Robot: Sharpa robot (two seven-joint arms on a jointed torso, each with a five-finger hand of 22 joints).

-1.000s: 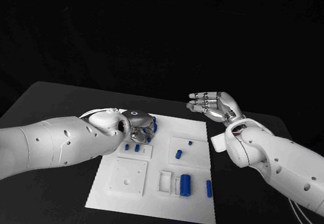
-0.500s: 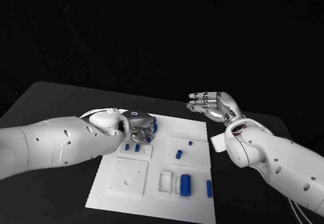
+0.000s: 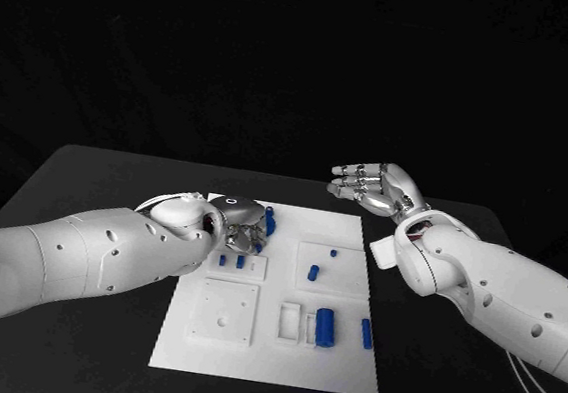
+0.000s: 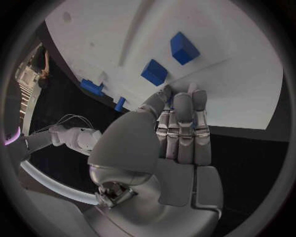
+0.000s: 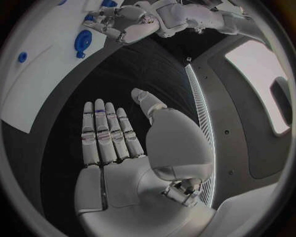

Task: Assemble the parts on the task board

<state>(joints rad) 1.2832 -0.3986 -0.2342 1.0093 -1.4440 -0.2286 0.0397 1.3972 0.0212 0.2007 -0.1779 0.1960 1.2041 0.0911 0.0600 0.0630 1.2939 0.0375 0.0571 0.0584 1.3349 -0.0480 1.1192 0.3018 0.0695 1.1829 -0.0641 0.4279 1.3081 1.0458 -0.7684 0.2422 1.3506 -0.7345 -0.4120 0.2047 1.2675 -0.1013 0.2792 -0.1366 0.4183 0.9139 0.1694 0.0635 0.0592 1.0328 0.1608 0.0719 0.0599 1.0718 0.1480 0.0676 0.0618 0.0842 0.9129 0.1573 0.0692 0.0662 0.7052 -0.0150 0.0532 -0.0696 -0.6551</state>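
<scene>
The white task board [image 3: 274, 357] lies in the middle of the black table. My left hand [image 3: 233, 225] rests on its far left corner, fingers [image 4: 182, 123] closed on a small blue piece beside a round blue gear. Slivers of the small piece peek out between them. Two small blue blocks [image 4: 154, 72] stand in the board just past the fingertips. My right hand [image 3: 374, 185] hangs above the table's far right side, fingers spread and holding nothing. The right wrist view shows its bare palm [image 5: 117, 148], with the left hand [image 5: 126, 27] far off.
Further blue parts sit on the board: a small peg [image 3: 231, 260], a slanted piece [image 3: 314, 270], a thick cylinder [image 3: 325, 325] and a bar [image 3: 367, 331]. A white square plate [image 3: 226, 311] and white holders [image 3: 290, 319] fill the near half. Bare table lies on both sides.
My left hand has shifted slightly toward me and to the left, so more of the round blue gear shows. The right hand has stayed where it was.
</scene>
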